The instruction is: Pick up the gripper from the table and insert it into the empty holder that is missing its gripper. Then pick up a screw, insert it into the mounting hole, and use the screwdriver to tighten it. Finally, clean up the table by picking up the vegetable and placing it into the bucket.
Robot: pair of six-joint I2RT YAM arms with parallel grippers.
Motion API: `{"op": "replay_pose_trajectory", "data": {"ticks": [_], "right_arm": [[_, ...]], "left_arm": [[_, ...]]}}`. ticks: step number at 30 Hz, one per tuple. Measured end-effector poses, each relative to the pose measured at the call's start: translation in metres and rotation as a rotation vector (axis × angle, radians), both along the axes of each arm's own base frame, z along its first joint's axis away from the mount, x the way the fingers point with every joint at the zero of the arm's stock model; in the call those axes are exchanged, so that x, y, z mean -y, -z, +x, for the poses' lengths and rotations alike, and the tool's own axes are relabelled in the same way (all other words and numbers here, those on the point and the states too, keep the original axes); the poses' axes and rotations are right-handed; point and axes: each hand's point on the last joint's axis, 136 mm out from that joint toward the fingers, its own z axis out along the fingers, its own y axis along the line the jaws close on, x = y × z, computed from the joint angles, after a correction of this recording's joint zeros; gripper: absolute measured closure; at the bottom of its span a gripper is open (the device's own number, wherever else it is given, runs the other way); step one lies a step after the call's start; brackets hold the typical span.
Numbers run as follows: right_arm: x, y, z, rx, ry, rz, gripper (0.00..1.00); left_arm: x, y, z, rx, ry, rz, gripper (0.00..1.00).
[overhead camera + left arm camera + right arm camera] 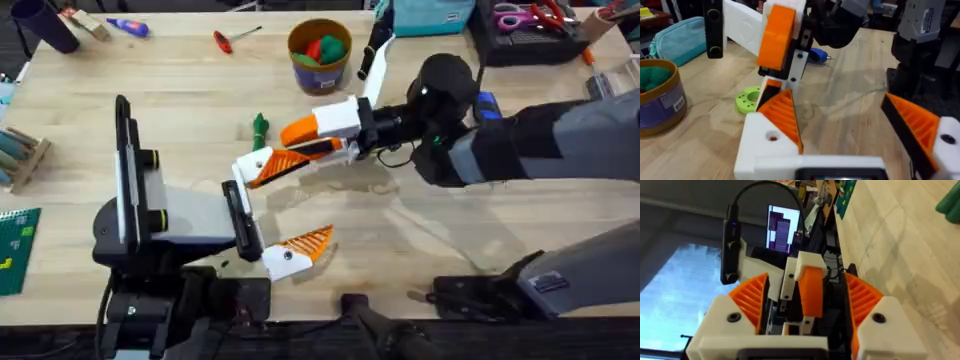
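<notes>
The gripper (278, 166), an orange ribbed wedge, sits in the white holder (250, 166) on my left arm's grey and black unit. My right gripper (300, 142) reaches in from the right and is part open near the wedge's tip (811, 292). The mounting hole (772, 136) shows as a dark spot in the white base. My left gripper (318, 195) is open, its two wedges far apart. A red-handled screwdriver (224, 41) lies at the table's far side. The green vegetable (260, 128) lies just beyond the holder. The orange bucket (320, 76) stands farther back with red and green toys inside.
A bright green ring (747, 98) lies on the table beside the wedge. A dark purple cup (45, 22) and a blue marker (128, 27) are at the far left. A black tray with scissors (520, 25) is at the far right. A green board (15, 250) lies at the left edge.
</notes>
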Motion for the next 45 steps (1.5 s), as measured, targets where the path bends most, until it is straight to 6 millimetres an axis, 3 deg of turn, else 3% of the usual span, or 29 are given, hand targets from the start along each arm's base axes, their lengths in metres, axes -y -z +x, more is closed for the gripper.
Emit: {"op": "replay_pose_trajectory", "data": {"ticks": [7,10,19,22,23,31,34,45], "right_arm": [[0.017,0.023,0.014,-0.088,0.057,-0.116,0.265],[0.029,0.023,0.019,-0.1,0.085,-0.18,0.265],[0.071,-0.028,0.035,0.086,0.2,-0.361,0.265],[0.089,-0.032,0.034,0.133,0.24,-0.499,0.265],[0.107,-0.034,0.031,0.189,0.253,-0.666,0.265],[0.146,-0.036,0.028,0.392,0.25,-1.092,0.265],[0.152,-0.022,0.034,0.45,0.219,-1.24,0.265],[0.16,0.032,0.055,0.366,0.145,-1.409,0.295]], "left_arm": [[0.0,0.0,0.0,0.0,0.0,0.0,0.014],[0.0,0.0,0.0,0.0,0.001,0.0,0.014],[0.0,0.0,-0.001,0.0,0.003,0.0,0.015],[0.0,0.0,-0.001,0.0,0.003,0.0,0.014],[0.0,0.0,-0.001,0.0,0.003,0.0,0.015],[0.0,0.0,-0.001,0.0,0.003,0.0,0.013],[0.0,0.0,-0.001,-0.001,0.003,-0.001,0.015],[0.0,0.0,-0.001,-0.001,0.003,-0.001,0.015]]}}
